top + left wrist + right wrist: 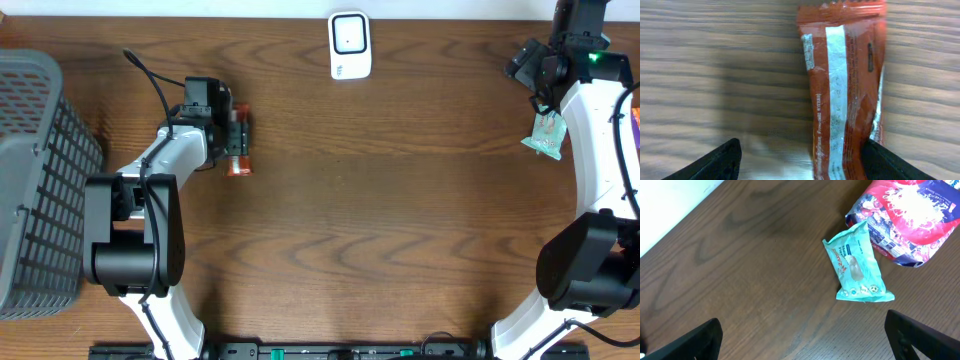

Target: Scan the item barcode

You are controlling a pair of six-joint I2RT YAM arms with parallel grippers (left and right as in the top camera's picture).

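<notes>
The left claw [802, 150] stood open, its two dark fingers [715, 162] apart, with the orange packet [845, 95] lying flat on the wooden surface [715, 65] between them. In the wrist view the packet sat close against the right-hand finger, and bare wood showed between it and the other finger, so nothing was gripped. A silvery-white stripe ran along the packet's length, and its crimped end pointed away from the claw. Seen from overhead, this packet lay on the left part of the surface, well apart from the white scanner [350, 45] at the far edge. A grey basket [40, 180] stood at the left edge. The right claw [805, 340] was spread wide and empty above bare wood. Ahead of it lay a teal packet [857, 265], touching a red-and-white bag [910, 220].
</notes>
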